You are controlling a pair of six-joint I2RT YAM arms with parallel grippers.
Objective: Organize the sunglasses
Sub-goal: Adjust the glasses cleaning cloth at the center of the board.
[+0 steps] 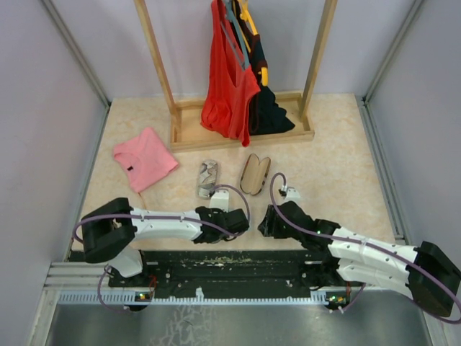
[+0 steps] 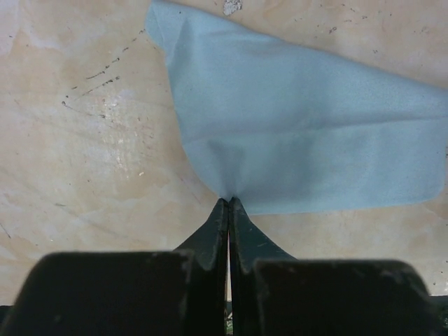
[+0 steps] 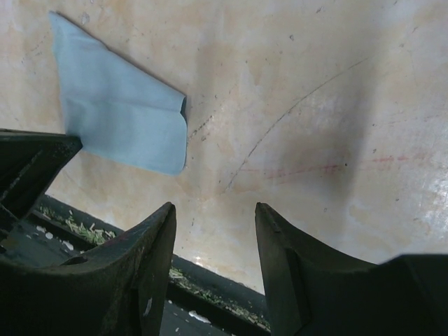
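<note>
table (image 1: 331, 173): beige marbled top, walled on three sides; both arms are mounted at its near edge.
clothes rack (image 1: 194, 137): wooden frame standing at the far side of the table, with its base resting on the tabletop.
red top (image 1: 227, 86): hangs from the rack and reaches down to its base.
dark garment (image 1: 272, 115): hangs just right of the red top, partly behind it.
pink shirt (image 1: 144, 158): folded flat on the table's left side, well apart from both grippers.
light blue cloth (image 2: 308, 140): lies on the table in front of the left gripper, with one edge puckered where it is pinched.
brown case (image 1: 255, 174): oblong, in front of the rack base, beyond the gap between the two grippers.
sunglasses (image 1: 208, 179): on the table just left of the case, not touching it, beyond the left gripper; neither gripper touches them.
left gripper (image 2: 229, 203): fingers pressed together, with the edge of the light blue cloth clamped between the tips.
right gripper (image 3: 213, 208): fingers spread apart over bare tabletop, holding nothing; the cloth lies off to its left.
</note>
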